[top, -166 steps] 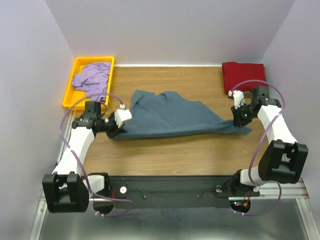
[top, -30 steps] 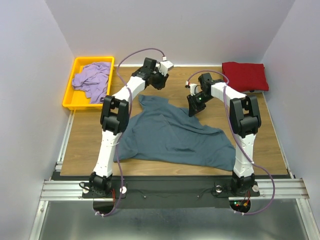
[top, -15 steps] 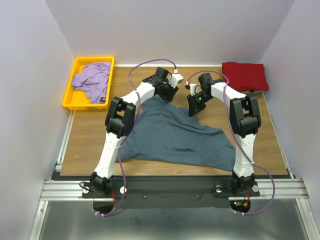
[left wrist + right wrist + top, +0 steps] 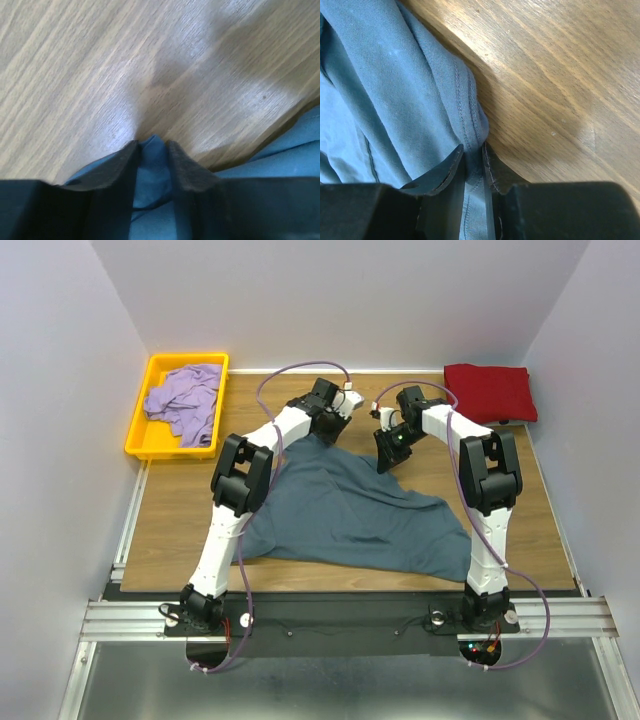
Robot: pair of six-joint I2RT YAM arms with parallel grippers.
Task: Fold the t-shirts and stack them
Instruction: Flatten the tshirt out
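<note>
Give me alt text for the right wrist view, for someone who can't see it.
The right end effector pinches the stitched hem of a blue-grey t-shirt. The shirt lies bunched on the left, the wooden table on the right.

No text, label, brand or number can be read in any view. No signs are seen.
</note>
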